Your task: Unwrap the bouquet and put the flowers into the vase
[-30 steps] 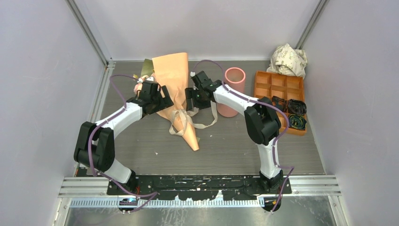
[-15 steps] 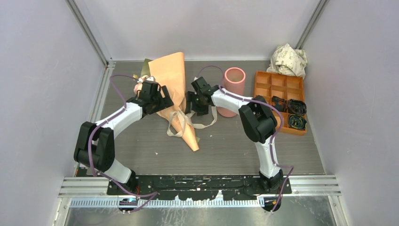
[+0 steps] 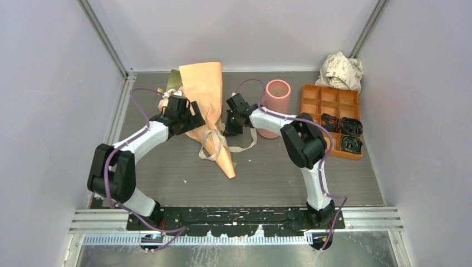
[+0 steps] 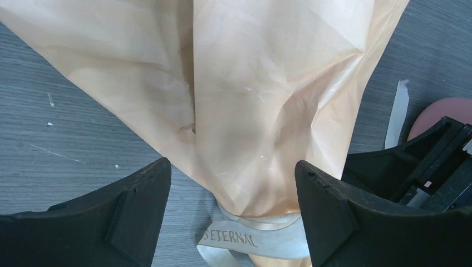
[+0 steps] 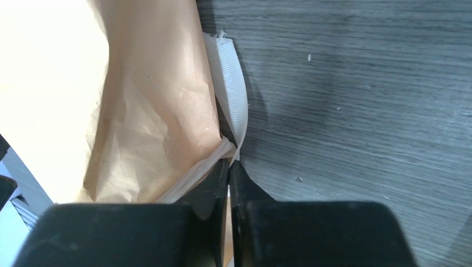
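The bouquet [image 3: 205,97] lies on the table as a peach paper cone, tip toward the near side, tied with a beige ribbon [image 3: 216,142]. The flowers are almost wholly hidden in the paper; a bit of pink [image 3: 163,103] shows at its far left. My left gripper [image 4: 234,214] is open, its fingers on either side of the cone's narrow neck [image 4: 250,167], just above the printed ribbon [image 4: 250,240]. My right gripper [image 5: 229,167] is shut on a ribbon strand [image 5: 231,94] at the cone's right edge. The salmon-pink vase [image 3: 276,103] stands upright right of the right gripper [image 3: 231,125].
An orange compartment tray [image 3: 321,94] with black items [image 3: 346,133] sits at the right. Crumpled white printed paper [image 3: 340,69] lies in the back right corner. Enclosure walls close in on the left, right and back. The right wrist [image 4: 414,172] crowds the left wrist view.
The right gripper has slid toward the near side and down to the bouquet's ribbon and closed on a strand. The left gripper and the bouquet have stayed put.
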### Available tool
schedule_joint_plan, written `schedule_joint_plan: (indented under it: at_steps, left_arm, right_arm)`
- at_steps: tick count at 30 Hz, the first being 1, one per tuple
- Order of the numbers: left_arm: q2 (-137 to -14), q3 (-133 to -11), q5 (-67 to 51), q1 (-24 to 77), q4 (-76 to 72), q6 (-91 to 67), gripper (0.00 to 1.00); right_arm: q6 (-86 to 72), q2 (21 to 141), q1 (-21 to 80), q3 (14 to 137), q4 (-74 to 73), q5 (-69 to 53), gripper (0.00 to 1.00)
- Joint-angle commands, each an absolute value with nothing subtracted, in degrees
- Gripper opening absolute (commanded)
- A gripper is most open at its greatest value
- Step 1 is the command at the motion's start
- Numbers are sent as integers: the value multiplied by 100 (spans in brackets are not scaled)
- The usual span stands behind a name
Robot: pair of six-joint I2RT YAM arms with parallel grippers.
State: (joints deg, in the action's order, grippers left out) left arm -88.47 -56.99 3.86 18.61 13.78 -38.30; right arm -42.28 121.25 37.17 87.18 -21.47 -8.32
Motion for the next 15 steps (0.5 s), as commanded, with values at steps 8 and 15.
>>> schedule_joint_plan:
  at_steps: [8, 15]
  left_arm:
    - [-8738, -5789, 321, 1828, 1251, -3722, 82]
    - [-9295, -6222, 136, 1830, 1225, -3669, 82]
  right_arm:
    - [-4106, 11004, 3733, 8482, -2155, 300, 1]
    - [-3605, 9833, 3746, 8795, -2744, 707, 1]
